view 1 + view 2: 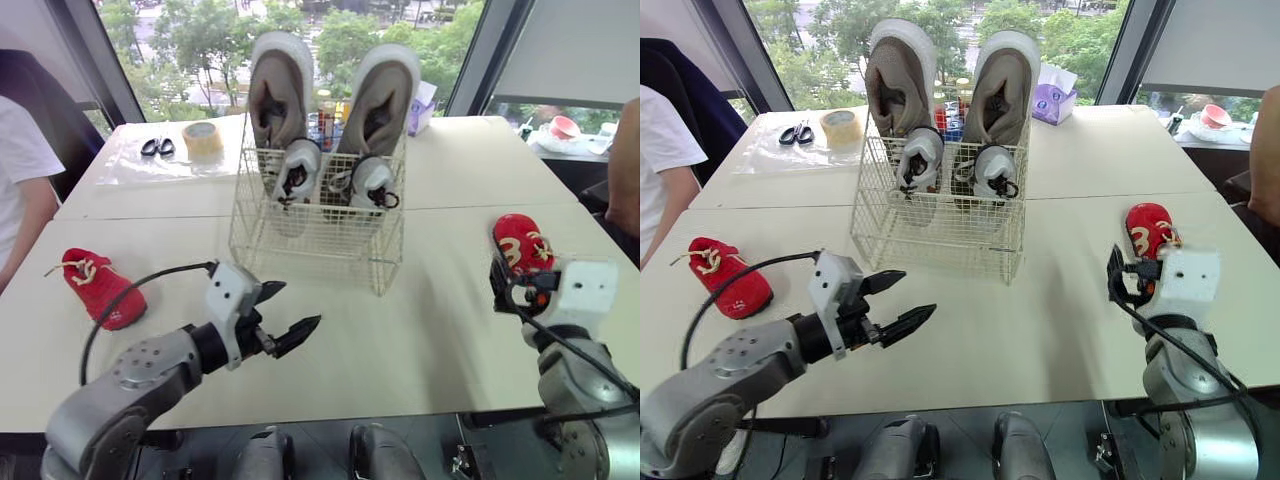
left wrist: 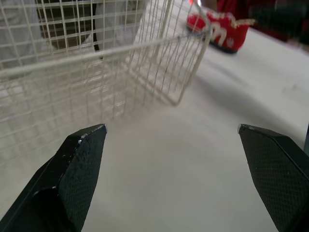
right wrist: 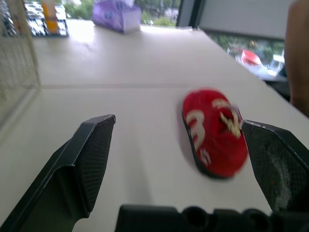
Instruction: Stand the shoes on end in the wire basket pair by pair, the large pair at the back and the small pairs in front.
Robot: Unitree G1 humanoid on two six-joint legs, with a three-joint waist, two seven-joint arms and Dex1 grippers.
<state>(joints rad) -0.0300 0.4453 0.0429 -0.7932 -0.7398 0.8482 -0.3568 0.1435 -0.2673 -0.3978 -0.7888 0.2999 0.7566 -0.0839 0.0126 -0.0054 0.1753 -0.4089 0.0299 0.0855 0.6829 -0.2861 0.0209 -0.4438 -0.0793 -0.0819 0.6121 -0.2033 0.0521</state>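
Wire basket [image 1: 315, 235] at the centre of the counter [image 1: 420, 330]. Two large shoes, one [image 1: 279, 85] on the robot's left and one [image 1: 380, 95] on its right, stand on end along the back of the basket, their upper ends rising well above the rim. Two small white shoes [image 1: 297, 170] [image 1: 370, 182] stand on end just in front of them, one before each large shoe.

Outside the basket, both well apart from it: left red shoe [image 1: 100, 288], lying on the counter near its left edge, and right red shoe [image 1: 522, 243], lying on the counter to the right.

Left gripper [image 1: 300, 303]: fingers spread and empty, above bare counter in front of the basket, pointing toward the right. Its wrist view shows the basket's near corner ahead and the right red shoe beyond.

Right gripper [image 3: 177, 121]: fingers spread wide and empty, just short of the right red shoe, which lies ahead of it nearer one finger [image 3: 270, 159]; no contact is visible.

Far side of the counter: scissors [image 1: 157, 147] and tape [image 1: 203, 138] on the left, tissue box [image 1: 1052, 100] behind the basket on the right. A person's sleeve [image 1: 20, 150] shows at the left edge.
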